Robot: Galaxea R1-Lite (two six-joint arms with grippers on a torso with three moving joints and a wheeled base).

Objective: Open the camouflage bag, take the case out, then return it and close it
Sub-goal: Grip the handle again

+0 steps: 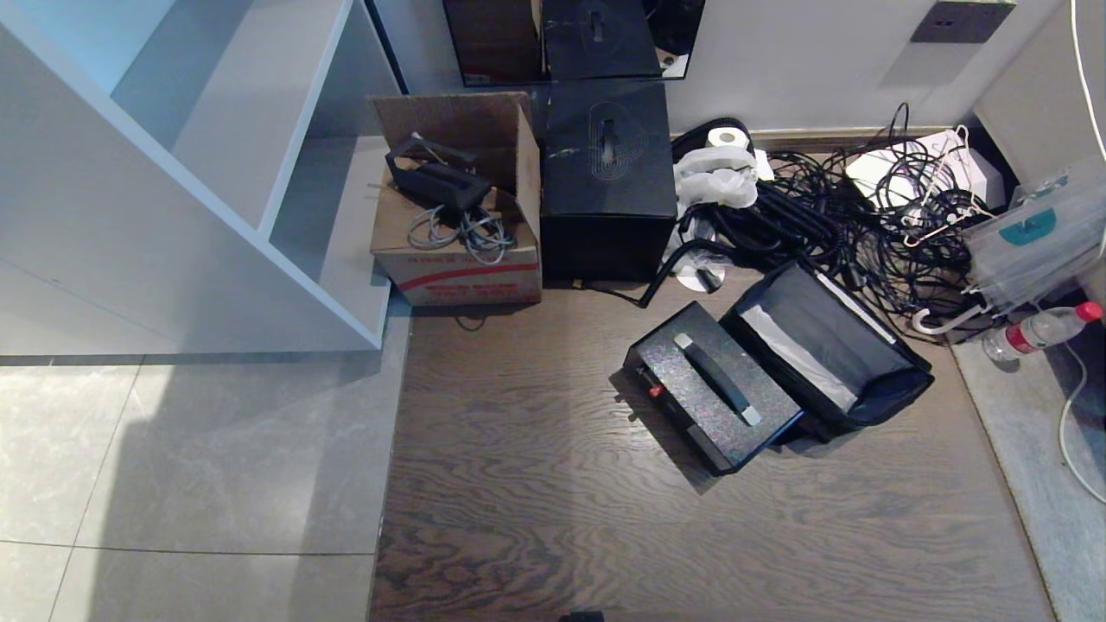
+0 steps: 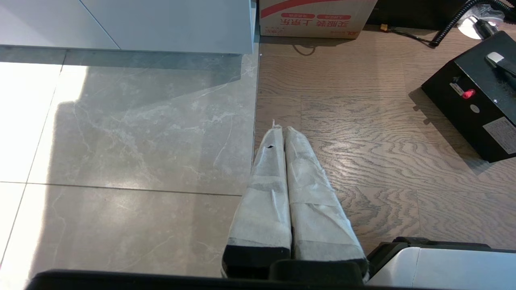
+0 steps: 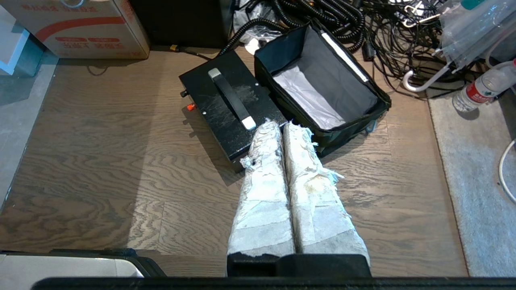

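Two grippers show only in their own wrist views, neither in the head view. The right gripper (image 3: 282,125), its fingers wrapped in frayed white tape, has its two fingers pressed together with nothing between them; it hangs above the wooden floor (image 1: 536,484), with its tips seen over the near edge of the case. The left gripper (image 2: 281,129), wrapped in cleaner white tape, is likewise closed on nothing and hangs above the seam where the grey stone tiles (image 2: 121,153) meet the wood.

Outward from the right gripper lies the flat rectangular case (image 1: 700,406), speckled glittery black, flat on the wooden floor, its black handle with silver ends (image 1: 717,378) facing up and a small red latch (image 1: 656,390) on its side. Just beside it, touching or nearly so, stands the soft boxy bag (image 1: 881,389) with black sides, open at the top and showing a grey interior (image 1: 812,333) with pale lining at the bottom. No camouflage top can be made out from these angles.

Behind the bag sprawls a tangle of black cables (image 1: 829,216). A taller plain black cube box (image 1: 607,177) stands against the wall, beside an open cardboard box (image 1: 458,207). A clear plastic bottle with a red cap (image 1: 1041,330) lies to the right, near a grey carpet edge (image 1: 1037,484).
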